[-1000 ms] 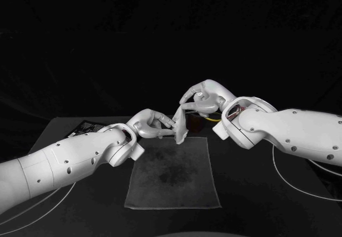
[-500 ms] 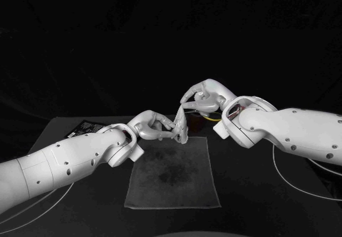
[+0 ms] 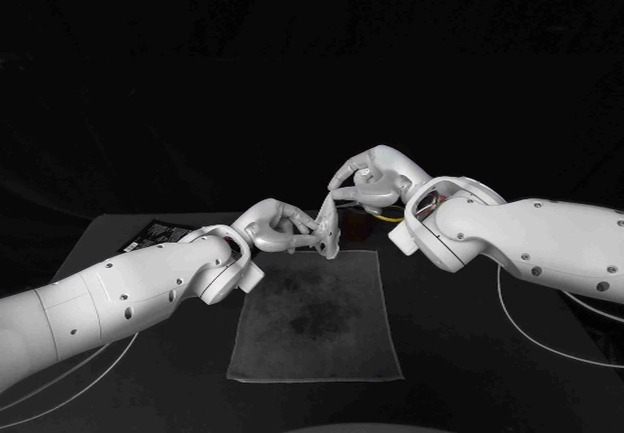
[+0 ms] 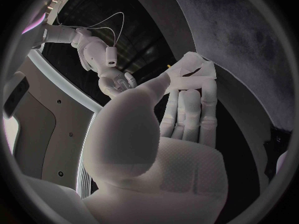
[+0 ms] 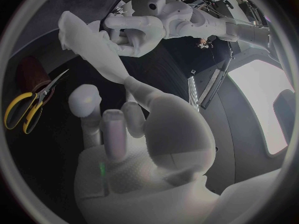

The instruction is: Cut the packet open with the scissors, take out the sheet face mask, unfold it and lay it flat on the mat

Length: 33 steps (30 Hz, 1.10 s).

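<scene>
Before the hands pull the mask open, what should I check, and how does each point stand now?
1. The left hand holds the mask: ok.
2. The right hand holds the mask's other end: ok.
3. The mask is unfolded: not ok, it hangs as a folded strip.
4. The mat lies flat: ok.
5. The scissors lie off the mat: ok.
6. The mask has no tears: cannot tell.

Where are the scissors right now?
In the right wrist view, the yellow-handled scissors lie on top of the dark red cup on the robot's right, beside the right hand, untouched.
</scene>
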Each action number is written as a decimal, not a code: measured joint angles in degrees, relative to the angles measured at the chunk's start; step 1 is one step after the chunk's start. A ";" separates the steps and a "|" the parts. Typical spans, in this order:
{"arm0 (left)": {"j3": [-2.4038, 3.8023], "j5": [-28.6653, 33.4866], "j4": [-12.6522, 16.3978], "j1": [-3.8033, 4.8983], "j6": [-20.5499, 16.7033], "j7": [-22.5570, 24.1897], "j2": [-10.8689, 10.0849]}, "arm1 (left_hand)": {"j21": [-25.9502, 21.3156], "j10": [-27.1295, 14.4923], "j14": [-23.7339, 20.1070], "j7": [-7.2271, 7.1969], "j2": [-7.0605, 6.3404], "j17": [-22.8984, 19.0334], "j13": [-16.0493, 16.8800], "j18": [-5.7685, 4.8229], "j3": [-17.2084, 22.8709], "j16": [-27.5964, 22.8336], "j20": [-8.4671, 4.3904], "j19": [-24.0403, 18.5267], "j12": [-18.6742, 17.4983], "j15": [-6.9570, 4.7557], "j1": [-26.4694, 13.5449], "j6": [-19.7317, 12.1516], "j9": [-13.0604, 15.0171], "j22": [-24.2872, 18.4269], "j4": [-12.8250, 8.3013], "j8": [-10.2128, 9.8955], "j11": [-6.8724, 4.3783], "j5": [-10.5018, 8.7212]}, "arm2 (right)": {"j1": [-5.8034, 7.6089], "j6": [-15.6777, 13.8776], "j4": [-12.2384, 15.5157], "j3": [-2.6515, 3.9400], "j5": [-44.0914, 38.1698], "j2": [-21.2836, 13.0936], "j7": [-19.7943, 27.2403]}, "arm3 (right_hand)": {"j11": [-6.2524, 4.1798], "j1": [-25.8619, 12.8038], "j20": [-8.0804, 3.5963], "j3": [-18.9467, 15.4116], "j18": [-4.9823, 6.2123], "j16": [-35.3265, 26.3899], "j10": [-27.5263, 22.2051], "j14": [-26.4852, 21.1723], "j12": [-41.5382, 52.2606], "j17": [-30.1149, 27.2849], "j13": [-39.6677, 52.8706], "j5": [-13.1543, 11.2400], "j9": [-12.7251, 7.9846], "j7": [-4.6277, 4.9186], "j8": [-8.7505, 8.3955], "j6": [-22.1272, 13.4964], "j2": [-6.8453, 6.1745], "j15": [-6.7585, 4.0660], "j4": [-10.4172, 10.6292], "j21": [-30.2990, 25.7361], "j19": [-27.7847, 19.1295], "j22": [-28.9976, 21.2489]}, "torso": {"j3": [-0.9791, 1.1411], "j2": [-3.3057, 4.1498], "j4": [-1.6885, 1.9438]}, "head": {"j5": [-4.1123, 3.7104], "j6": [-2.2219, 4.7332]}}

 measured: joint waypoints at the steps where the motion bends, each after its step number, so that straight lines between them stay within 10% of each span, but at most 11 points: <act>1: 0.00 0.13 -0.08 0.00 -0.34 -0.06 0.03 | -0.16 0.16 0.00 0.21 -0.13 0.17 -0.06 0.00 -0.02 0.00 0.00 0.00 0.15 0.00 -0.13 0.21 0.07 -0.11 0.02 0.24 -0.16 0.00 | 0.00 0.00 0.12 0.00 0.01 -0.03 0.01 | 0.00 0.00 0.00 0.00 0.00 0.00 0.00 0.00 0.00 0.01 0.00 0.00 0.00 -0.02 -0.01 -0.02 0.00 0.00 0.00 0.00 0.00 0.00 | -0.01 0.00 0.01 | 0.00 0.02; 33: -0.05 0.55 -1.68 -0.04 -2.68 -2.42 0.71 | -2.20 0.01 -0.84 -0.01 -1.20 -1.72 -1.46 -0.12 -2.59 -1.18 -0.12 0.90 -1.02 0.01 -1.65 0.40 0.51 -1.94 1.77 1.69 -0.02 0.00 | 0.00 -0.01 0.84 0.00 0.03 -0.23 0.14 | 0.05 0.01 0.01 0.40 -0.07 -0.02 0.06 0.00 0.10 -0.02 0.05 0.16 -0.01 0.11 0.18 -0.05 -0.01 0.00 -0.07 -0.01 -0.01 0.00 | -0.02 0.01 0.00 | 0.24 -0.01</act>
